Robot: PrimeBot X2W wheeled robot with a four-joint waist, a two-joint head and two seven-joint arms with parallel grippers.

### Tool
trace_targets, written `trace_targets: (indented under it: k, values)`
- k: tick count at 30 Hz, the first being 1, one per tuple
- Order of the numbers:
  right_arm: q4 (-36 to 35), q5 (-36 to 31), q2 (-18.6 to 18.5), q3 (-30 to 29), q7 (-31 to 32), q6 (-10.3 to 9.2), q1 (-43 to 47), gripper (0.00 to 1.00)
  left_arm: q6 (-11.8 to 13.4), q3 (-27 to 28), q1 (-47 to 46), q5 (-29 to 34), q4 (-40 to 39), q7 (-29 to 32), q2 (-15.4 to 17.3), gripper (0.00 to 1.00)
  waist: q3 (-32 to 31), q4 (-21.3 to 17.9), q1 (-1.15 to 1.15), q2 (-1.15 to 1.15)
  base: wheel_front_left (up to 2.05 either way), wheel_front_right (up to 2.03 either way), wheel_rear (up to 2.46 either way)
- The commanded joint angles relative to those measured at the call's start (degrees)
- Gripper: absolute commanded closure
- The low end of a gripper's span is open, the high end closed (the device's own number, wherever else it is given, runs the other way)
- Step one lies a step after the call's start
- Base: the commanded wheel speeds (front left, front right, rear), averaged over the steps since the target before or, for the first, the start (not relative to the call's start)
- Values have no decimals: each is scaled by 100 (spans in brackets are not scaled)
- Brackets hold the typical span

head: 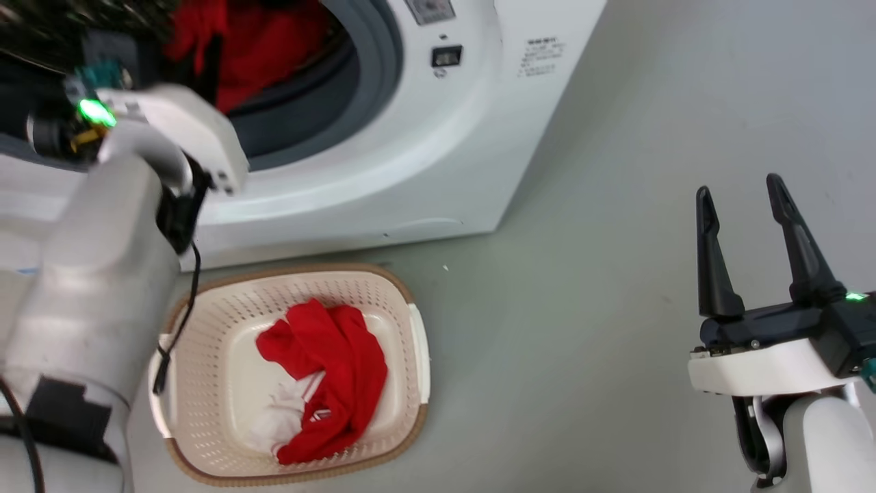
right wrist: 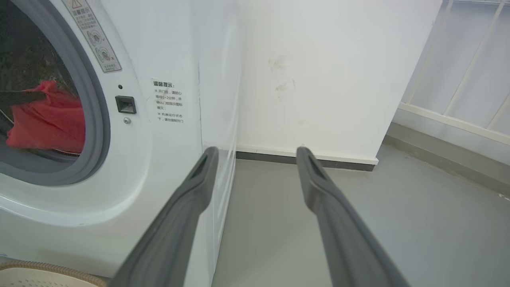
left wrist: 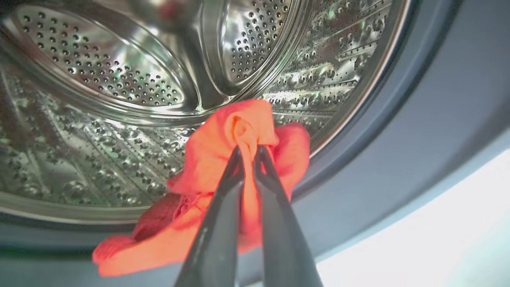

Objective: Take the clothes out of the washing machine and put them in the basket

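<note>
The white washing machine (head: 438, 157) stands with its porthole open, and red clothes (head: 260, 48) hang at the drum mouth. In the left wrist view my left gripper (left wrist: 249, 151) is shut on a bunch of the red clothes (left wrist: 223, 159), in front of the perforated steel drum (left wrist: 119, 79). The same red clothes (right wrist: 48, 119) show through the grey gasket in the right wrist view. The cream basket (head: 410, 322) sits on the floor below the machine, holding a red and white garment (head: 328, 370). My right gripper (head: 742, 198) stands open and empty over the floor at the right.
My pale left forearm (head: 89, 287) rises past the basket's left side into the porthole. Grey floor (head: 582, 308) spreads to the right of the machine. A white wall (right wrist: 318, 79) and a railing (right wrist: 458, 99) lie beyond it.
</note>
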Motion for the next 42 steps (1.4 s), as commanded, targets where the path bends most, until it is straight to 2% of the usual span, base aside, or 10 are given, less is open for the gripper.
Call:
trace_targets:
  k: [1, 7, 18, 27, 33, 42]
  values:
    - [37, -46, 6, 1, -9, -6, 95, 0, -4, -46, 218, -25, -117, -88, 14, 100, -335, 230, 1, 0, 0, 0, 0]
    - [98, -97, 6, -19, -9, -6, 206, 0, 98, -1, 943, 72, -772, -230, 38, 100, -739, 399, 1, 0, 0, 0, 0]
    - [169, -139, 6, -205, -9, -6, 525, 0, 607, 378, 2457, 245, -3111, -233, 232, 100, -1360, 644, 1, 0, 0, 0, 0]
    - [161, -126, 6, -286, -9, -6, 665, 0, 943, 195, 3589, 53, -4462, 502, 511, 100, -1510, 780, 1, 0, 0, 0, 0]
    - [100, -101, 6, -246, -9, -6, 521, 0, 935, -19, 4093, -128, -4342, 857, 499, 100, -1297, 753, 1, 0, 0, 0, 0]
    - [-56, -124, 6, -149, -9, -6, 250, 0, 702, -308, 3844, -32, -2918, 772, 223, 100, -586, 501, 1, 0, 0, 0, 0]
